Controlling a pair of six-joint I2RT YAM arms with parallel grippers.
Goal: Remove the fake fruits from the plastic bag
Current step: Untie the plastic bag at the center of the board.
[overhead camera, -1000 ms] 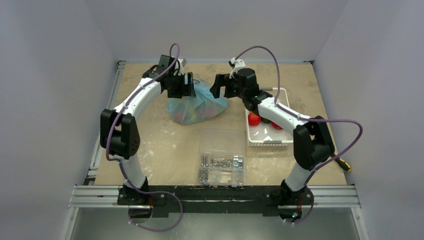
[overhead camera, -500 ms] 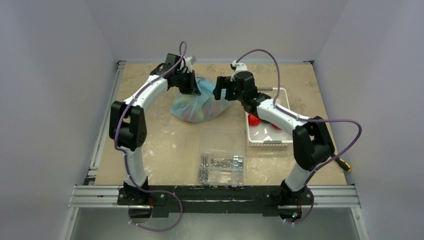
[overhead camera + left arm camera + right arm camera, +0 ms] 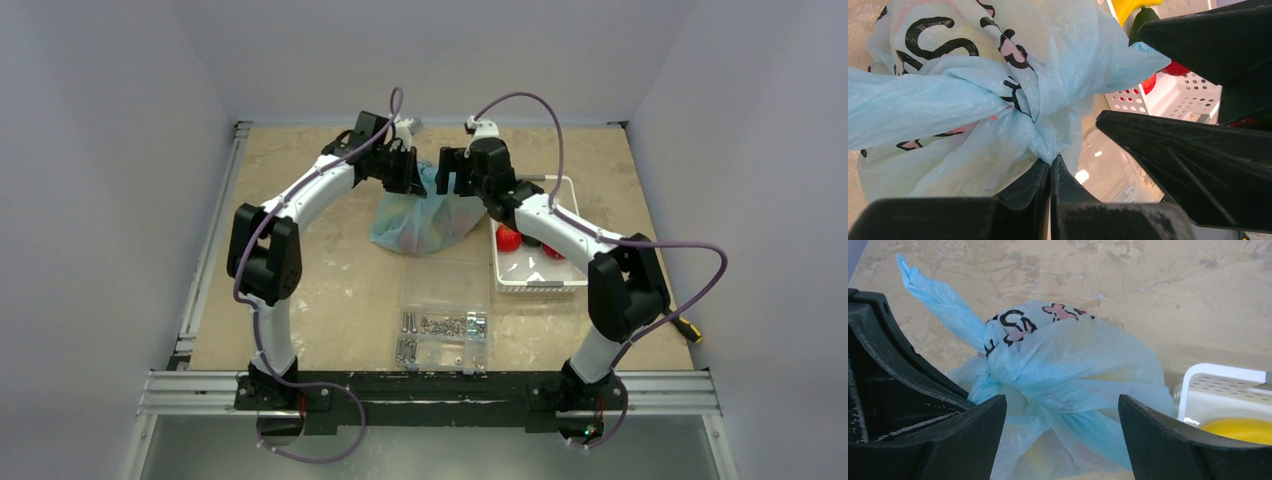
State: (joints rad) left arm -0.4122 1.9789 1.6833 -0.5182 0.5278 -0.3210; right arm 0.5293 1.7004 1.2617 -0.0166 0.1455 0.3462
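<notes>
The light-blue plastic bag (image 3: 425, 222) with a dark cartoon print lies at the back of the table, its top gathered in a twist. My left gripper (image 3: 410, 178) is shut on that twisted top (image 3: 1048, 145); its jaws meet on the thin film. My right gripper (image 3: 448, 180) hangs open just to the right, one finger on each side of the bunched bag (image 3: 1068, 365), neither touching it. Pale yellow shapes show faintly through the film. Red fake fruits (image 3: 508, 238) and a yellow one (image 3: 1243, 430) lie in the white basket.
The white slotted basket (image 3: 568, 205) stands right beside the bag. A clear compartment box (image 3: 443, 325) of metal screws sits in front of the bag. A yellow-handled screwdriver (image 3: 688, 328) lies at the table's right edge. The two grippers are almost touching.
My left gripper closed on the bag's top and pulled the bag right, toward the basket. My right gripper's jaws narrowed a little while it stayed above the bag.
</notes>
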